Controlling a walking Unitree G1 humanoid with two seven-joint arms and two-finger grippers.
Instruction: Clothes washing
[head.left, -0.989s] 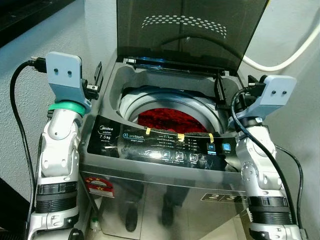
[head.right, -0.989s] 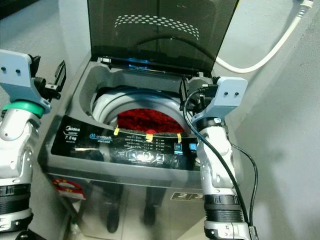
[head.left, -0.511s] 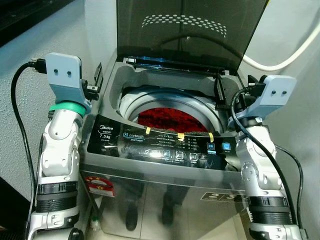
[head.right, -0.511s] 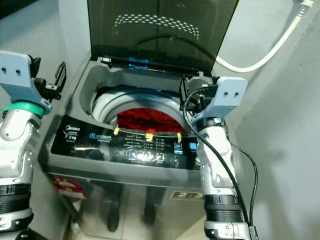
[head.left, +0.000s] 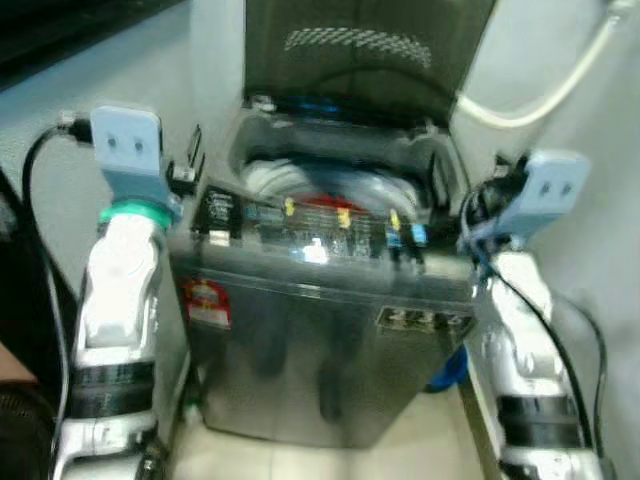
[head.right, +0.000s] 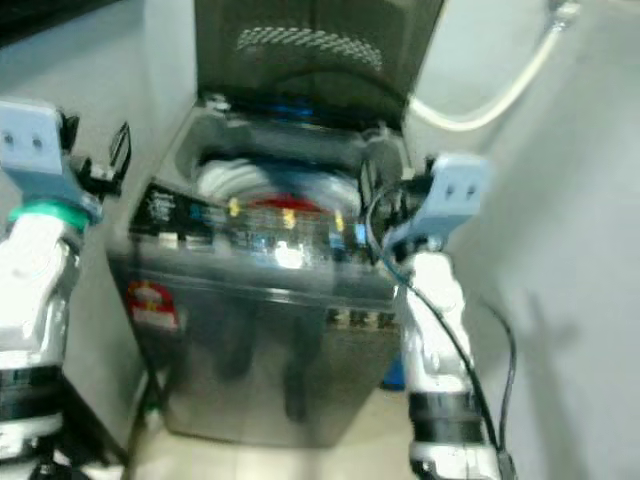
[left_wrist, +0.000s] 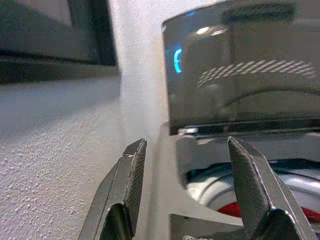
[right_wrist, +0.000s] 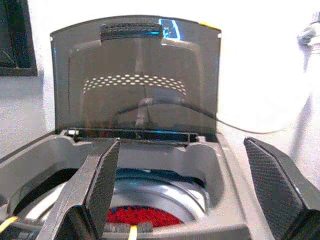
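Between the wide-spread right gripper (right_wrist: 182, 192) fingers sits red laundry (right_wrist: 137, 216) inside the washing machine (head.left: 330, 330). The left gripper (left_wrist: 192, 192) fingers are also wide apart, beside the machine. The head views are blurred.

Washing machine (head.left: 320, 330) stands centre, against the wall (head.left: 60, 90), lid (right_wrist: 135, 75) up at the back. Laundry (right_wrist: 137, 216) lies in the drum (right_wrist: 165, 192), behind the control panel (head.left: 310, 235) along the front edge. L gripper (left_wrist: 187, 195) is by the machine's left front corner, R gripper (right_wrist: 182, 185) above its right side; hose (head.left: 540, 85) runs on wall behind, to the right.

a home laundry corner: top-loading washing machine (head.left: 330, 330) against white walls (head.left: 590, 130)
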